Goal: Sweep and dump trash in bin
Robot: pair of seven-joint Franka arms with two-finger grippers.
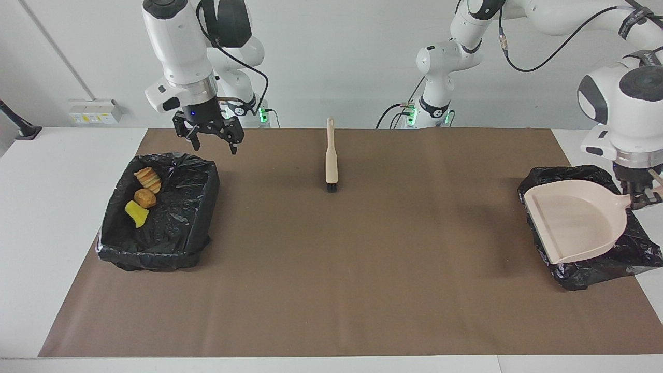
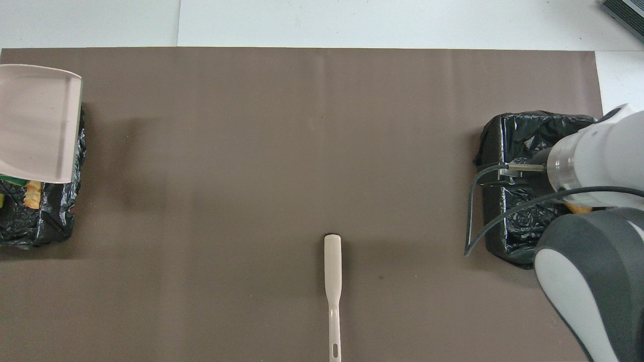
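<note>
Dustpan (image 1: 575,223) is seen held by its handle in the left end effector (image 1: 642,194), roughly level over the bin (image 1: 595,269) at the left arm's end of the worktop (image 1: 362,290). Fingers are closed on the handle. Most of that bin's contents are hidden under the pan; in the overhead view one orange pastry bit (image 2: 33,193) shows in it beside the pan's edge. Right end effector (image 1: 210,135) hangs open and empty, over the rim of the other bin (image 1: 155,248), w/ three bits of trash inside (image 1: 143,197): two pastries, one yellow sponge.

No trash is seen on the brown mat (image 1: 331,269), so the job appears near done; the step in hand is judged to be getting the emptied pan clear. To do it well, the pan should be lifted straight up before being swung, so the liner is not snagged or dragged.

Brush (image 1: 331,158) lies flat mid-worktop, near the robots' edge, bristles pointing away from them, well apart from both bins. Nothing else is seen between pan & open mat.
</note>
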